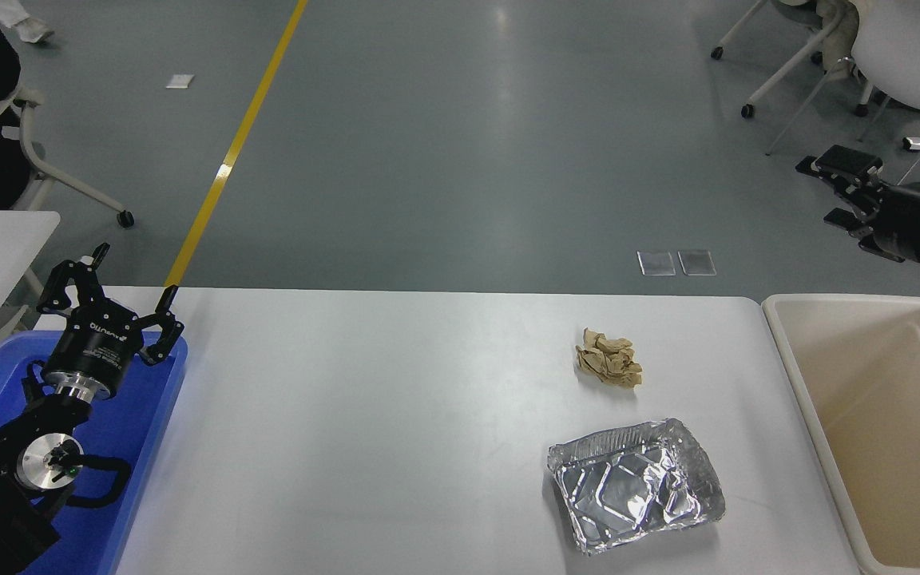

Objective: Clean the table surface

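The counter (pixel 396 415), a wide matte white top with rounded corners, fills the lower middle of the view between a blue tray (pixel 136 431) at left and a beige tub (pixel 891 415) at right. On its right half lie a crumpled brown paper wad (pixel 608 357) and, nearer the camera, a crushed foil tray (pixel 636 484), apart from each other. Left claw (pixel 109 289): parked above the blue tray, fingers spread. Right claw (pixel 831 190): raised at the right edge beyond the tub, fingers apart, holding nothing.
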`<state>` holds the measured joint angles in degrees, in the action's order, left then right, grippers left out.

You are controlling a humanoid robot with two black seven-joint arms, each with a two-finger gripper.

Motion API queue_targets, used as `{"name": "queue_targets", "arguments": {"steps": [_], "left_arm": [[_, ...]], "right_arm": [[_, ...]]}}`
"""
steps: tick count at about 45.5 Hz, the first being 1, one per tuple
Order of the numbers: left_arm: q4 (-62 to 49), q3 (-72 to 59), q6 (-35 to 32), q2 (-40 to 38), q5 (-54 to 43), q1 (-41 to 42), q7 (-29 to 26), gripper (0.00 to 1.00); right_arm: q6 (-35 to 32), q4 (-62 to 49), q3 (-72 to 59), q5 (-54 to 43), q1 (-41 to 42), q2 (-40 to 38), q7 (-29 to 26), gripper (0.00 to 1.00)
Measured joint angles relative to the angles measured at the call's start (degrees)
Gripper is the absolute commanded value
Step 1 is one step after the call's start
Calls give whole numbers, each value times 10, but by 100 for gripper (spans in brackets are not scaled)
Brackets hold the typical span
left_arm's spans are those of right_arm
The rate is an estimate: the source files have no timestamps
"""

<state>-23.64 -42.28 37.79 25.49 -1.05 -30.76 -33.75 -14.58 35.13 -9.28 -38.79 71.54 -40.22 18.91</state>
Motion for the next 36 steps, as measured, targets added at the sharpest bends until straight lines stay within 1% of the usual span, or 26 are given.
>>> {"name": "queue_targets", "arguments": {"steps": [16,26,36], "left_arm": [[0,0,0,0,0,0,0,100],[0,0,0,0,0,0,0,100],[0,0,0,0,0,0,0,100]], "right_arm": [[-14,60,-44,-164,33,38,29,96],[-16,113,-88,-228,37,53,34,96],[-17,140,-132,-289,39,72,37,96]]}}
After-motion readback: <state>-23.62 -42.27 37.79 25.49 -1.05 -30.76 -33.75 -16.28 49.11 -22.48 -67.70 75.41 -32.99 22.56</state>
